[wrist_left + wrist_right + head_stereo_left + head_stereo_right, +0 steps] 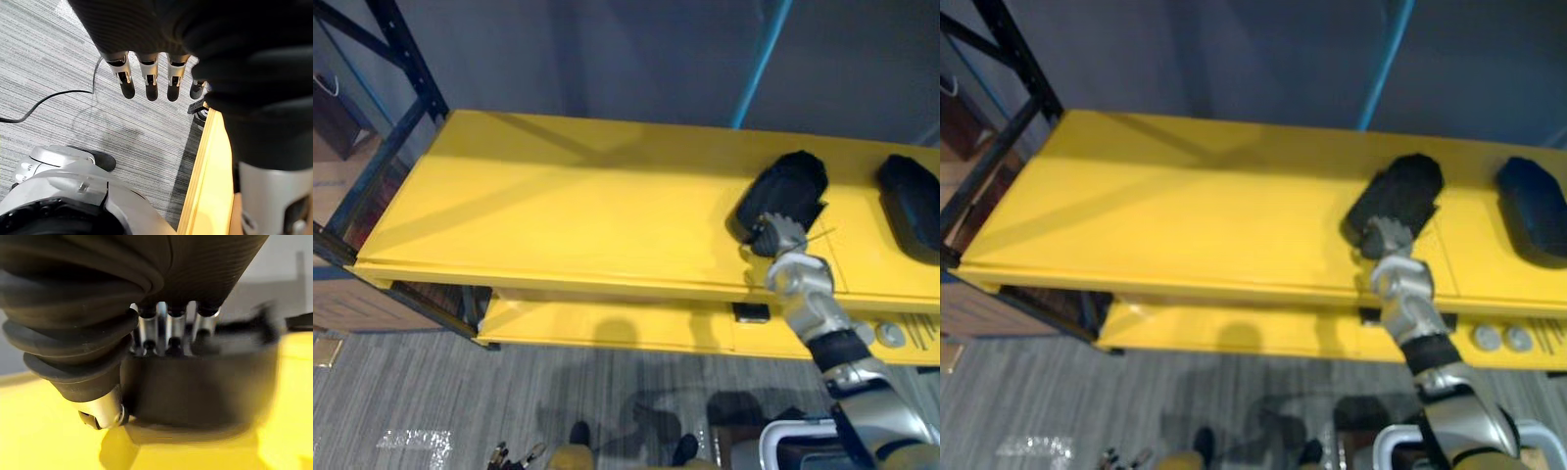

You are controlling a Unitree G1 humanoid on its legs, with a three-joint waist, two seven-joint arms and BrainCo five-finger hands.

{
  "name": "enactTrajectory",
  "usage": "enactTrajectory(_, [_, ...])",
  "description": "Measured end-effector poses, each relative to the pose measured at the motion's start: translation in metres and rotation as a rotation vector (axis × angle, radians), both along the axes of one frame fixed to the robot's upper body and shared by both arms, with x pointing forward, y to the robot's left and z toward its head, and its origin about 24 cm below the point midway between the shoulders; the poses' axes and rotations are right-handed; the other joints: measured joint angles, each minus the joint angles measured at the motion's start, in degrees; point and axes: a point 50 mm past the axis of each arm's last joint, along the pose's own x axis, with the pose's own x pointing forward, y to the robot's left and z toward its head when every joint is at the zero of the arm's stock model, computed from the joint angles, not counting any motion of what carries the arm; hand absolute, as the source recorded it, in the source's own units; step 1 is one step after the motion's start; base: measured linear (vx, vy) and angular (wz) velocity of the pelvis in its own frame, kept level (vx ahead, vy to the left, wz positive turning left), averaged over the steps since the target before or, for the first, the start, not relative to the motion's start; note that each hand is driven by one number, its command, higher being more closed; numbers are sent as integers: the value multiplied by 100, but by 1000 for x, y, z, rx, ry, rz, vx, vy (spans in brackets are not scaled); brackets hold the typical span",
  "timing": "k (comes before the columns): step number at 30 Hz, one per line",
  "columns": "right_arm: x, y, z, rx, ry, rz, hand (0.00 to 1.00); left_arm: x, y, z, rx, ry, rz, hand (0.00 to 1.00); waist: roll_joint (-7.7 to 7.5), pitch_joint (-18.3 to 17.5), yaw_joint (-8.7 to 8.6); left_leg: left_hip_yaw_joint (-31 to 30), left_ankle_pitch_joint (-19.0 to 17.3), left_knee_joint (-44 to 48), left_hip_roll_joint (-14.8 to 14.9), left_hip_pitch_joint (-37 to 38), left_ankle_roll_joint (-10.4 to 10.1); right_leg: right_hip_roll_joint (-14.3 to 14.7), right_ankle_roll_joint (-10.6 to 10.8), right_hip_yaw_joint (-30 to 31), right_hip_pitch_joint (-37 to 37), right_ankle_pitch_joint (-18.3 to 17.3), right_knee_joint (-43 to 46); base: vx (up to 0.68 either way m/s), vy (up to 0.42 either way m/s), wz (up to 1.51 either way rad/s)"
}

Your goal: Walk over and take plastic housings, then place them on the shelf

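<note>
R hand closed round blk housing on shelf

Workshop or storeroom: yellow metal shelf on dark steel racking frame, grey striped carpet floor.

Head stereo pair overlooks shelf; wrist cameras close-up.

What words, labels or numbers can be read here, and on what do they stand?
No text can be read.
Yellow shelf: no print shows.
Black housing in the right hand, and the second housing: no legible marks.
Small dark tag under the shelf's front edge: too small to read.
</note>
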Motion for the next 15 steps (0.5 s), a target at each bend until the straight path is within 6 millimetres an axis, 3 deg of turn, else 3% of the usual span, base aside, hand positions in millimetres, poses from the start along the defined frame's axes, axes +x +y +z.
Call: enactTrajectory(15, [7, -22, 14, -193, -28, 88, 100, 3, -1, 2, -13, -24, 19, 0, -46, 165, 66, -126, 57, -1, -25, -46, 23, -28, 7, -133, 28, 16, 0, -5, -1, 4])
